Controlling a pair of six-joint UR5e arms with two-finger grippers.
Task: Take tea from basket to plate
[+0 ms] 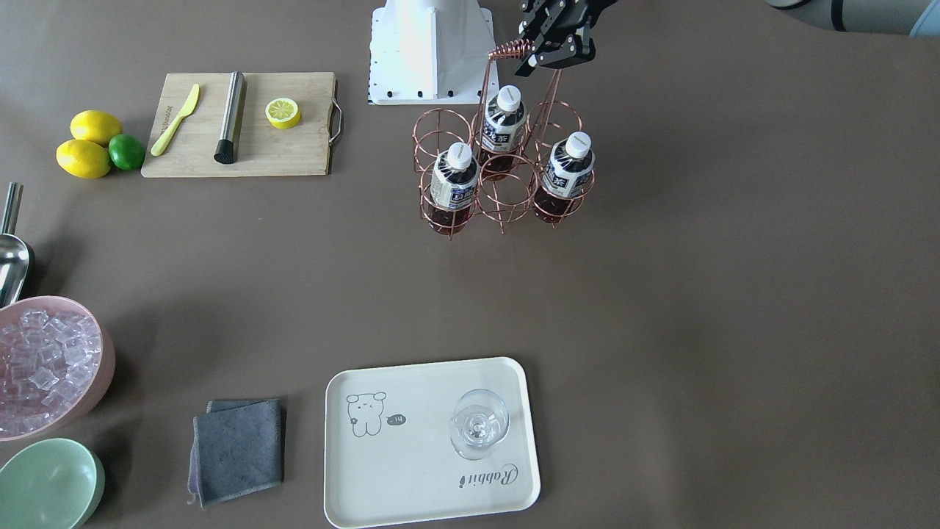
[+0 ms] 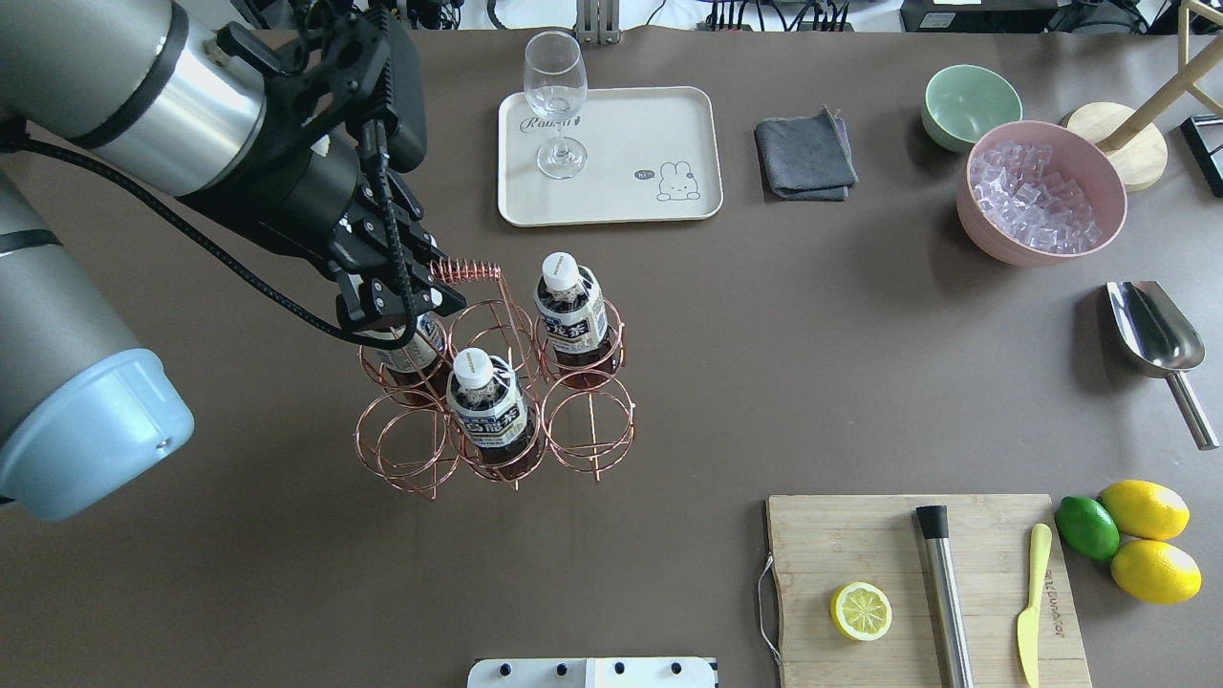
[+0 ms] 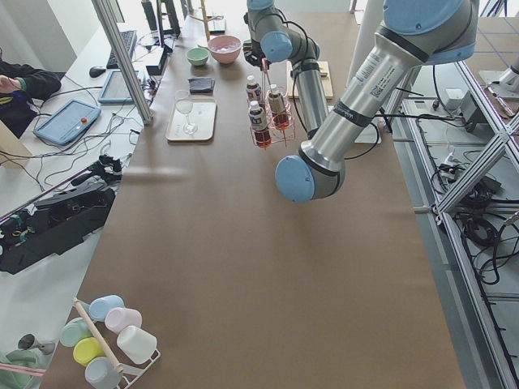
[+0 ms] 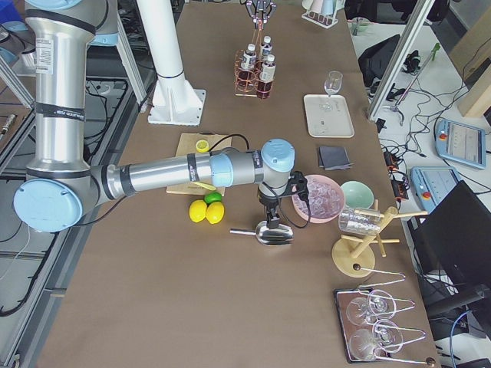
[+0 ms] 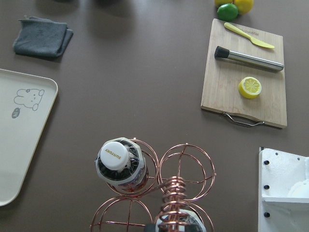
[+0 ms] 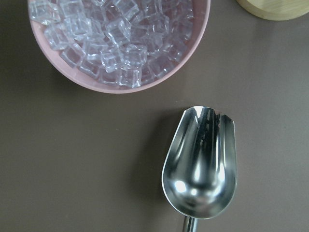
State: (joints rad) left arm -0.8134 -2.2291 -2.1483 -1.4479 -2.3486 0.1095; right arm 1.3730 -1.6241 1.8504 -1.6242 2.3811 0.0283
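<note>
Holding stage: left gripper [image 2: 394,308], jaws closed on coiled handle, holds rose-gold wire basket [image 2: 588,425], centre-left of overhead view. Whether the right gripper [image 4: 269,218] is open, cannot tell.

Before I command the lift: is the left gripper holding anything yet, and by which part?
The basket, as far as shows: the left gripper holds the basket by its coiled handle, above the capped tea bottles.
</note>
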